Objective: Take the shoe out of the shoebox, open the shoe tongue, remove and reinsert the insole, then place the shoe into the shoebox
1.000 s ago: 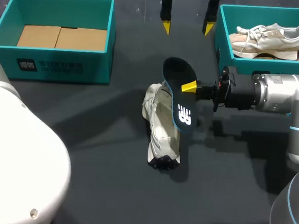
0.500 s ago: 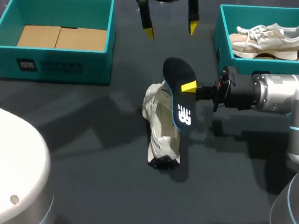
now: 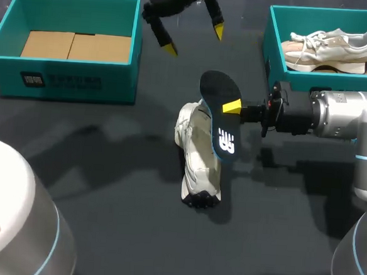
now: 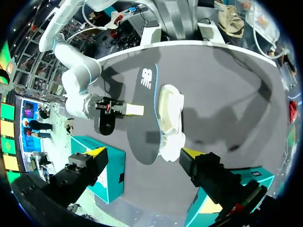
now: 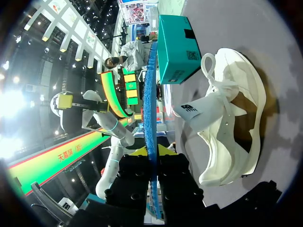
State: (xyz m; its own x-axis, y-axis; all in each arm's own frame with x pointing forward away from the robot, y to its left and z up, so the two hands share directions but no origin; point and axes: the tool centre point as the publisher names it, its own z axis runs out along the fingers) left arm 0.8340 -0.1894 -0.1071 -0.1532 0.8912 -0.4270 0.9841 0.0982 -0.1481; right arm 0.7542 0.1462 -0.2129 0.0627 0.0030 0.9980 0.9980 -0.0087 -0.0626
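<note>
Everything is carried by the dark table (image 3: 104,188). Well to the left of the white shoe (image 3: 198,157), a teal box (image 3: 68,79) is seen open with nothing but cardboard in it, presumably reserved for the shoe's return. Well to the shoe's right, a second box (image 3: 269,55) is taken up by a second shoe (image 3: 331,47). The white shoe is stood upright mid-table with the tongue pulled out, so the inside can be reached. Just over it the insole (image 3: 221,124) is held on edge, pinched firmly by the right pincer (image 3: 229,108) and apparently lined up for reinsertion. Beyond the shoe the left pincer (image 3: 193,40) is hung spread wide, nothing gripped, probably to steady the shoe when needed.
</note>
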